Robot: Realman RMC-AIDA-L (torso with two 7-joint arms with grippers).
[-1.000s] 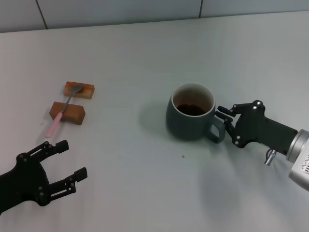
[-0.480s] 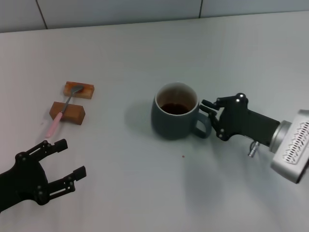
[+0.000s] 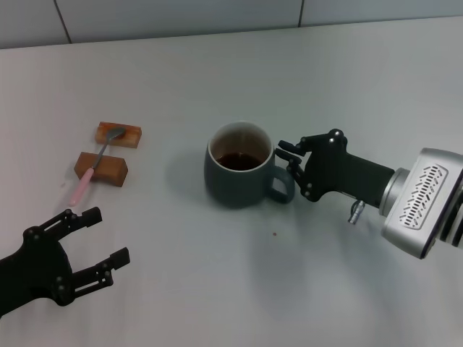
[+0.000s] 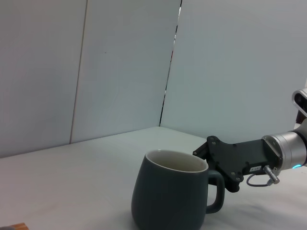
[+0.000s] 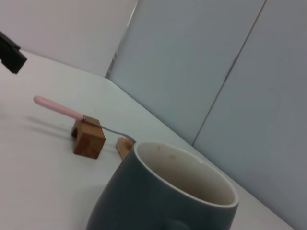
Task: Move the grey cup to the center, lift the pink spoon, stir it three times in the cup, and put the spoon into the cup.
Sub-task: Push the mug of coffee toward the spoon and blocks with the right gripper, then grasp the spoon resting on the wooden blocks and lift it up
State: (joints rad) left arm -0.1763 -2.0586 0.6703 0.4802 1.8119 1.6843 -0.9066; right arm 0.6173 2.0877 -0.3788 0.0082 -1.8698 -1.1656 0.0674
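A: From the head view, where does the grey cup stand?
B: Upright near the center of the white table, dark liquid inside, handle toward the robot's right. The right gripper is closed and pushing against the cup's side, next to that handle.
A: And the pink spoon?
B: Well to the left, lying across two brown blocks, bowl on the far one, pink handle sticking out past the near one. The left gripper hovers low near the front left edge, fingers spread, holding nothing.
A: The left wrist view?
B: The cup in side profile, with the right gripper at the handle, its black fingers behind the loop.
A: The right wrist view?
B: The cup's rim up close, pale inside. Behind it the spoon rests on the blocks. That arm's own fingers do not show here.
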